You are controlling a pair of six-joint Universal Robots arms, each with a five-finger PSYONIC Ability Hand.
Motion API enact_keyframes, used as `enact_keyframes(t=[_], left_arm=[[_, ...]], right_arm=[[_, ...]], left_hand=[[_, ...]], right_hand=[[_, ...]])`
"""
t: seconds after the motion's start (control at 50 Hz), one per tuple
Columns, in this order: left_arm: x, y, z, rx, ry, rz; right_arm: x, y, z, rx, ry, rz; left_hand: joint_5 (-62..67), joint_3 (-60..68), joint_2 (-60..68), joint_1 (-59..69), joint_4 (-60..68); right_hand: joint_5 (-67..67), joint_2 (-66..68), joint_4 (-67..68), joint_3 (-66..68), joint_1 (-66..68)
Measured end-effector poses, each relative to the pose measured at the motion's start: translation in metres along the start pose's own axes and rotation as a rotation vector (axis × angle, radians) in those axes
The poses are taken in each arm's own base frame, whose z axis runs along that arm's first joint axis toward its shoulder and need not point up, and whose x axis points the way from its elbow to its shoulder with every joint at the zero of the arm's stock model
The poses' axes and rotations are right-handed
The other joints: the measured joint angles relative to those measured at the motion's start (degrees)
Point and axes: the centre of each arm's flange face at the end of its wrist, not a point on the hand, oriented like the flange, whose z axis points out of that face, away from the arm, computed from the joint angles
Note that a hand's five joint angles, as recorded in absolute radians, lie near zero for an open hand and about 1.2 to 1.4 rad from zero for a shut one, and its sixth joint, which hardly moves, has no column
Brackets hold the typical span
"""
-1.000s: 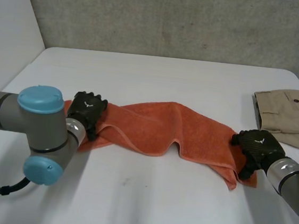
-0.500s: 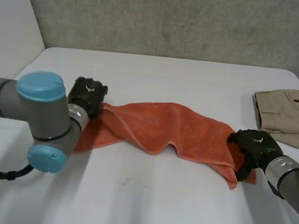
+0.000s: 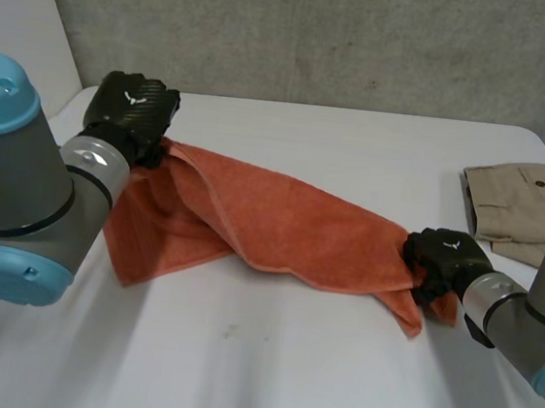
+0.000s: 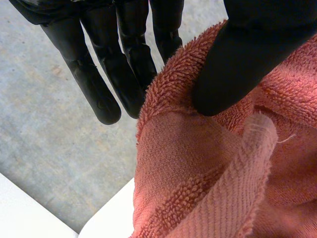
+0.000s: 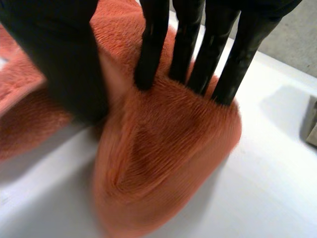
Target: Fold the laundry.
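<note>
Higher now, left hand (image 3: 131, 111) pinching sagging orange towel (image 3: 281, 220), right hand (image 3: 442, 259) pinching opposite end

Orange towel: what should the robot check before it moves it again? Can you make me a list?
1. Left robot hand pinches one end of the towel between thumb and fingers: ok.
2. Right robot hand grips the other end: ok.
3. Towel stretched smooth between them: not ok, it sags and bunches.
4. Both ends at equal height: not ok, the left end is raised and the right end lies on the table.
5. Beige trousers lie apart from the towel: ok.
6. Each hand holds a true corner: cannot tell.
</note>
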Motion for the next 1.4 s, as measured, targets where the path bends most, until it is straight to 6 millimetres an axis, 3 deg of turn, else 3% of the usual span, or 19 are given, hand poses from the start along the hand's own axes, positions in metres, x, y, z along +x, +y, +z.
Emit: enact_keyframes(t=[0.04, 0.16, 0.2, 0.28, 0.4, 0.48, 0.6, 0.76, 0.82, 0.88, 0.94, 1.04, 1.06, 1.12, 1.2, 1.26, 1.32, 1.4], left_arm=[[-0.003, -0.004, -0.002, 0.008, -0.005, -0.012], [-0.012, -0.018, -0.007, 0.037, -0.023, -0.029], [-0.018, -0.028, -0.012, 0.059, -0.037, -0.031], [-0.030, -0.041, -0.020, 0.077, -0.056, -0.028], [-0.045, -0.044, -0.032, 0.029, -0.068, -0.019], [-0.050, -0.033, -0.040, -0.069, -0.052, -0.006], [-0.051, -0.012, -0.041, -0.190, -0.021, 0.004], [-0.039, 0.040, -0.009, -0.316, 0.032, 0.042], [-0.036, 0.051, 0.016, -0.277, 0.018, 0.083], [-0.037, 0.052, 0.045, -0.186, -0.026, 0.133], [-0.048, 0.035, 0.079, -0.020, -0.121, 0.188], [-0.067, -0.003, 0.104, 0.198, -0.252, 0.218], [-0.079, -0.029, 0.110, 0.324, -0.328, 0.222], [-0.095, -0.067, 0.110, 0.493, -0.423, 0.212], [-0.108, -0.100, 0.098, 0.625, -0.478, 0.165], [-0.111, -0.108, 0.090, 0.651, -0.478, 0.135], [-0.110, -0.106, 0.071, 0.643, -0.441, 0.069], [-0.099, -0.076, 0.052, 0.545, -0.377, 0.025]], right_arm=[[0.002, -0.004, 0.004, 0.014, 0.009, 0.002], [0.015, -0.035, 0.005, 0.100, 0.062, -0.023], [0.026, -0.075, -0.008, 0.199, 0.103, -0.069], [0.031, -0.126, -0.041, 0.290, 0.128, -0.161], [0.027, -0.173, -0.092, 0.271, 0.108, -0.345], [0.022, -0.177, -0.111, 0.171, 0.067, -0.464], [0.018, -0.168, -0.112, 0.061, 0.010, -0.539], [0.014, -0.127, -0.055, -0.103, -0.096, -0.491], [0.017, -0.123, -0.030, -0.084, -0.064, -0.457], [0.025, -0.134, -0.006, 0.002, 0.016, -0.436], [0.040, -0.168, 0.014, 0.189, 0.150, -0.420], [0.053, -0.224, 0.015, 0.464, 0.294, -0.402], [0.056, -0.256, 0.006, 0.626, 0.360, -0.392], [0.059, -0.298, -0.014, 0.840, 0.438, -0.384], [0.057, -0.326, -0.038, 0.977, 0.477, -0.382], [0.053, -0.328, -0.044, 0.984, 0.469, -0.381], [0.040, -0.314, -0.046, 0.912, 0.411, -0.378], [0.023, -0.272, -0.041, 0.724, 0.296, -0.375]], left_hand=[[0.0, 0.0, 0.0, 0.0, 0.0], [0.0, 0.0, 0.0, 0.0, 0.0], [0.0, 0.0, 0.0, 0.0, 0.0], [0.0, 0.0, 0.0, 0.0, 0.0], [0.0, 0.0, 0.0, 0.0, 0.0], [0.0, 0.0, 0.0, 0.0, 0.0], [0.0, 0.0, 0.0, 0.0, 0.0], [0.0, 0.0, 0.0, 0.0, 0.0], [0.0, 0.0, 0.0, 0.0, 0.0], [0.0, 0.0, 0.0, 0.0, 0.0], [0.0, 0.0, 0.0, 0.0, 0.2], [0.9, 0.1, 0.0, 0.0, 0.2], [1.2, 0.2, 0.1, 0.0, 0.2], [1.2, 0.2, 0.1, 0.0, 0.2], [1.6, 0.2, 0.1, 0.0, 0.2], [1.6, 0.2, 0.1, 0.0, 0.2], [1.6, 0.2, 0.1, 0.0, 0.2], [1.6, 0.2, 0.1, 0.0, 0.2]], right_hand=[[17.5, 17.7, 17.1, 17.0, 14.0], [22.1, 21.5, 22.8, 22.3, 16.0], [22.1, 21.5, 23.2, 22.4, 16.0], [22.1, 21.9, 23.3, 22.8, 16.0], [23.3, 21.9, 23.4, 22.8, 17.1], [23.4, 21.9, 23.4, 22.8, 17.1], [23.4, 21.9, 23.4, 22.8, 17.1], [23.4, 21.9, 23.4, 22.8, 17.1], [23.4, 21.9, 23.4, 22.8, 17.1], [23.4, 21.9, 23.4, 22.8, 17.1], [23.4, 21.9, 23.4, 22.8, 17.1], [23.4, 21.9, 23.4, 22.8, 17.1], [23.4, 21.9, 23.4, 22.8, 17.1], [23.4, 21.9, 23.4, 22.8, 17.1], [23.5, 21.9, 23.4, 22.8, 17.1], [23.6, 21.9, 23.4, 22.8, 17.1], [23.7, 21.9, 23.4, 22.8, 17.1], [23.8, 21.9, 23.4, 22.8, 17.1]])
